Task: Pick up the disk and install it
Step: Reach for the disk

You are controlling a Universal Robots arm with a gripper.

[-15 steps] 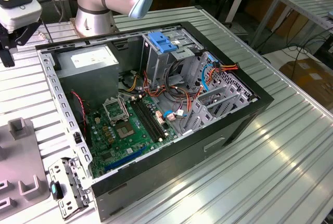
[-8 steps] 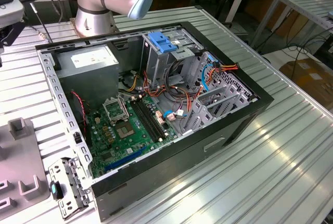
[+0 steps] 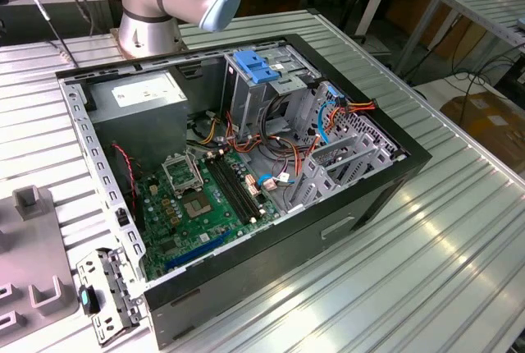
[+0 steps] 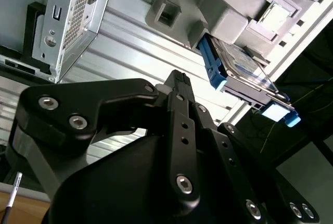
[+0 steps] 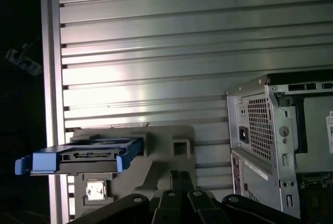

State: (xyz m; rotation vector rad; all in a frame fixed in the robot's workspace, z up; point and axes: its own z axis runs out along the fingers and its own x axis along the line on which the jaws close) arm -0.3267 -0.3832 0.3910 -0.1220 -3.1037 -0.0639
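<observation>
First wrist view: the disk (image 5: 78, 157) sits lower left in the grey holder (image 5: 165, 141), my gripper (image 5: 180, 174) bottom centre, pressed together and empty; approaching unopened, I judge, risks knocking it loose.

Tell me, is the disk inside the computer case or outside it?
Outside. In both wrist views the disk sits in a grey holder on the ribbed table, apart from the case.

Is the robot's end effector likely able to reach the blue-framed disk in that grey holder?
Likely yes: the disk juts free of the grey holder, with nothing between it and the end effector.
</observation>
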